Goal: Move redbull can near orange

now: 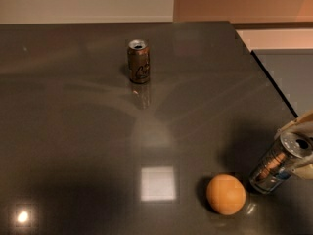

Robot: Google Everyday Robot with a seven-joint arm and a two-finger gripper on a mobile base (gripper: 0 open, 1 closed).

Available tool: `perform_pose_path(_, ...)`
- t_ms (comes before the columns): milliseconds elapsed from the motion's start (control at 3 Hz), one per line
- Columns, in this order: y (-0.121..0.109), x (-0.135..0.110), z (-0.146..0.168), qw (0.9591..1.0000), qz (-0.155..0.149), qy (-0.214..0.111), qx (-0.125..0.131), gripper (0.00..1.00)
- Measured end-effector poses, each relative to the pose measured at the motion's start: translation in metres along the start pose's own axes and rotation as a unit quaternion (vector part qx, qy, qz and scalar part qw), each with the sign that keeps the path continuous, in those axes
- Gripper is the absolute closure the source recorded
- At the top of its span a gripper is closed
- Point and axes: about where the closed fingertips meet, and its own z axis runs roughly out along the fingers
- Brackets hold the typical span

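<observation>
Your gripper (pixel 302 147), at the right edge, is clamping the can (pixel 276 169) near its top, fingers closed on it. The can is leaning just beside the orange (pixel 225 194), low over the worktop (pixel 73 131). If you're releasing it while it's tilted, you're risking it toppling and knocking the orange away.

- Two cans: one redbull can (pixel 276 166), tilted, at 4 o'clock; one brown-gold can (pixel 138 61), upright, at 12 o'clock.
- One orange (pixel 225 194) at 5 o'clock, just beside the redbull can.
- One gripper (pixel 301 148) at 4 o'clock, at the frame's right edge, clasped around the redbull can's top.
- One dark table (pixel 73 131).
- Two light reflections (pixel 157 183): square at 6 o'clock, round at 8 o'clock.
</observation>
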Motion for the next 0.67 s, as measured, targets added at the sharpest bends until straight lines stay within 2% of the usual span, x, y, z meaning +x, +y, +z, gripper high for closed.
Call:
perform_pose_path(333, 0.002, 0.004, 0.0084, 0.9999, -0.001, 0.005, -0.011, 1.0)
perform_pose_path(667, 0.0049, 0.006, 0.0155, 0.9998, -0.008, 0.012, -0.016, 0.87)
